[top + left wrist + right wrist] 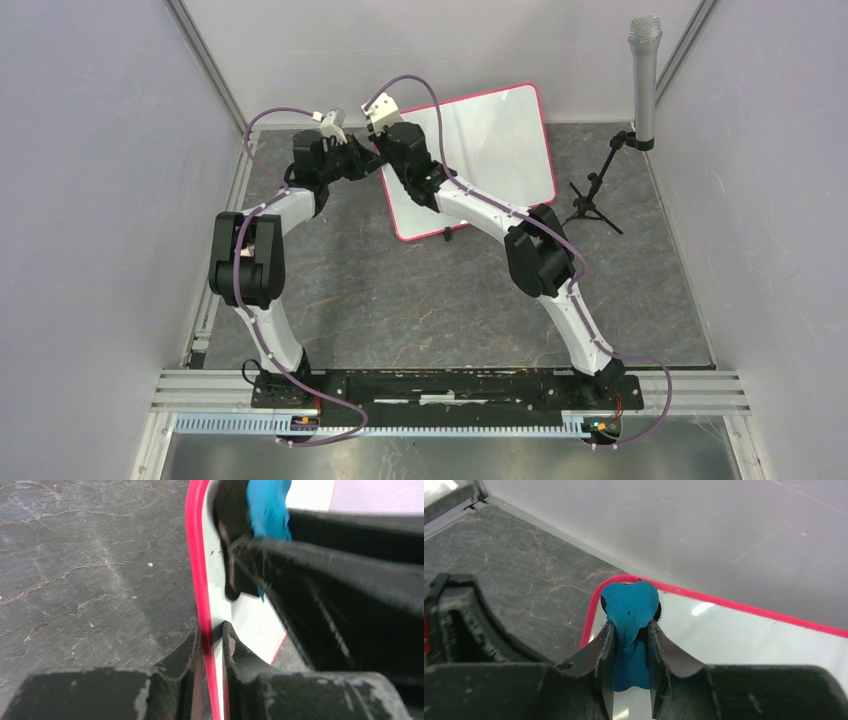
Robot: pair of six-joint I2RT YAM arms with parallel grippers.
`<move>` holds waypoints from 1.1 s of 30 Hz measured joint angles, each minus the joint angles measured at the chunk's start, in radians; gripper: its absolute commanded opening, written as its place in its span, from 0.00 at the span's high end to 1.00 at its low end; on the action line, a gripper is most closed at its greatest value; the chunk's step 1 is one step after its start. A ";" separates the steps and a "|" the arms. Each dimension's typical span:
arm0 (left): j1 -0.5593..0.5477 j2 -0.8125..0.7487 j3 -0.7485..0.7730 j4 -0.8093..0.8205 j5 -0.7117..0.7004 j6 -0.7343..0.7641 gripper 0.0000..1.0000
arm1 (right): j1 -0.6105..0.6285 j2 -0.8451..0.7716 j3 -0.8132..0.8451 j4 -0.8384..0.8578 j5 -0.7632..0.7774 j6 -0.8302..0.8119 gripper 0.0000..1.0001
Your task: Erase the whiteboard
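Observation:
The whiteboard (495, 140), glossy white with a pink-red frame, lies tilted at the back of the dark table. My left gripper (373, 165) sits at its left edge. In the left wrist view the left gripper (212, 636) has one finger on each side of the whiteboard's frame (196, 555), shut on that edge. My right gripper (386, 130) is over the board's far left corner. It is shut on a blue eraser (630, 607), which bulges out past the right gripper (630, 630) against the whiteboard (749, 640). The eraser (267, 505) shows above a few tiny black specks on the board.
A grey microphone (645, 60) on a small black tripod (592, 205) stands at the back right, close to the board's right side. Pale walls close in the table on three sides. A black foot (450, 235) juts from the board's near edge.

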 measured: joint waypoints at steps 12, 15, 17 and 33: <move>-0.013 -0.014 -0.008 -0.016 -0.053 0.029 0.98 | -0.023 -0.031 -0.074 0.026 -0.013 0.084 1.00; -0.015 -0.019 -0.008 -0.018 -0.054 0.035 0.98 | -0.055 -0.045 -0.079 0.021 -0.003 0.091 1.00; -0.015 -0.020 -0.008 -0.018 -0.054 0.036 0.98 | -0.072 -0.049 -0.079 0.021 0.005 0.091 1.00; -0.019 -0.058 -0.029 -0.042 -0.064 0.055 0.98 | 0.042 -0.050 -0.069 -0.032 0.084 0.023 1.00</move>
